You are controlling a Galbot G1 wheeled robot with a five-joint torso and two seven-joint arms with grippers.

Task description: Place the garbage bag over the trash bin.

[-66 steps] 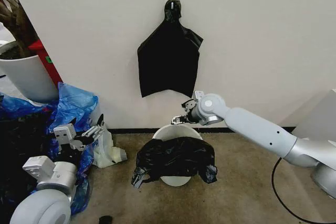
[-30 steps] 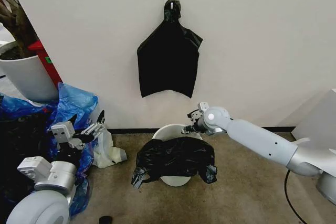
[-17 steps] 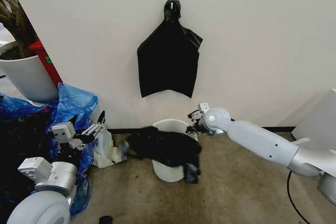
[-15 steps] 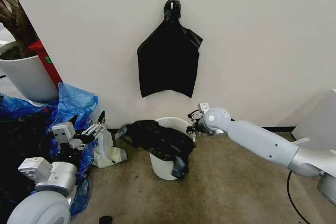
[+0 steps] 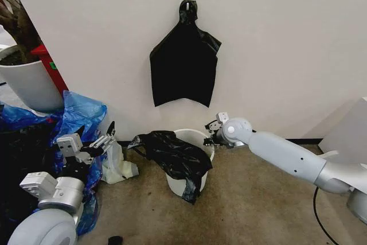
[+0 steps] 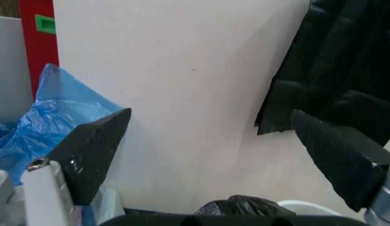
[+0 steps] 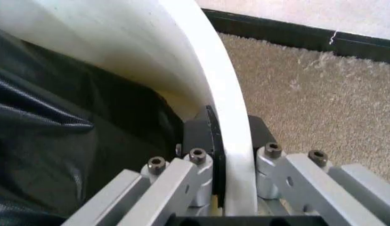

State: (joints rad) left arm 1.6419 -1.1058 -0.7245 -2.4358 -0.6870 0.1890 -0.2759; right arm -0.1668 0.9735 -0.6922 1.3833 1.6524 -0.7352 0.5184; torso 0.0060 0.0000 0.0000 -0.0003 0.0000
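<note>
Nearest, low at the left: left claw [image 5: 93, 144] parked beside the blue plastic bags [image 5: 80, 113], fingers [image 6: 94, 153] spread apart and holding nothing, pointed toward the wall.

Further in, on the carpeted floor [image 5: 258, 210]: trash bin [image 5: 189, 167] standing upright, close to the wall. Garbage bag [image 5: 172, 153] draped loosely across the bin's mouth and down its near front, one bunched end trailing off the left side, a loose flap hanging low at the front. Far part of the rim bare and white; bag not seated around the rim.

At the bin's right far edge: right claw [image 5: 213, 136] clenched on the rim, one finger [image 7: 198, 134] inside against the black plastic, the other outside on the white wall [image 7: 236, 141], per the right wrist view.

Step in hand, as a judgement: steadying the bin upright, with the bag only thrown over and not yet spread. Next move probably calls for an even stretch of the bag's opening around the whole rolled rim, starting with the bunched left end, while keeping the light bin from tipping or sliding.

Farthest: a second black bag [image 5: 183, 64] hanging from a hook on the wall, untouched.
</note>
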